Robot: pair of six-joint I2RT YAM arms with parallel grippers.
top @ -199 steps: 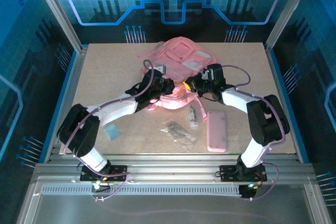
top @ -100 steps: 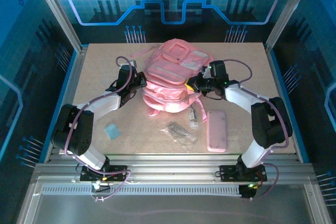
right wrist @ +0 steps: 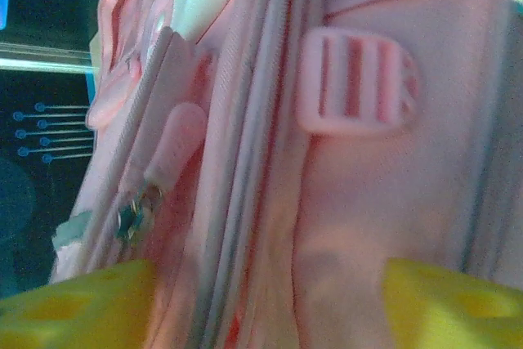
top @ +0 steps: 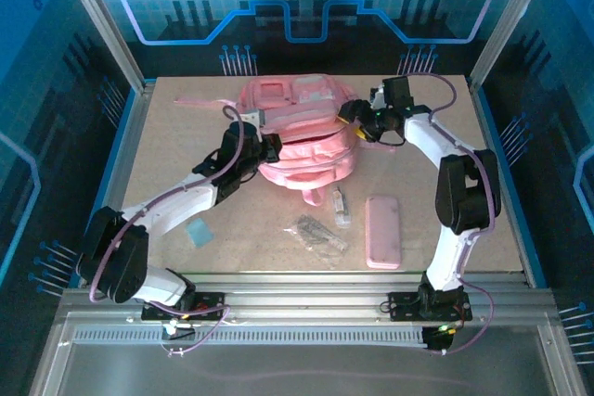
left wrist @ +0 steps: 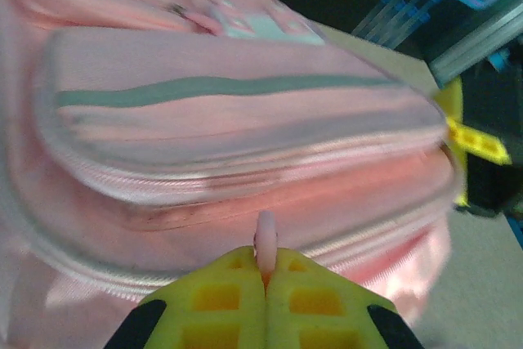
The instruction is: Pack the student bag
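Note:
The student bag is a soft pink backpack lying at the back middle of the table. In the left wrist view its front pocket has a grey stripe. My left gripper is at the bag's near left side; its yellow fingers are shut on a pale pink zipper pull. My right gripper is against the bag's right side. Its yellow fingers stand wide apart, with pink fabric and zip lines close in front of them and a pink strap buckle above.
On the table in front of the bag lie a flat pink pencil case, a small clear item, a pile of dark small items and a blue card. A pink strap trails to the back left.
The bag has shifted a little to the left. The left gripper has come back in to its near side. The right gripper has opened and swung to the back right.

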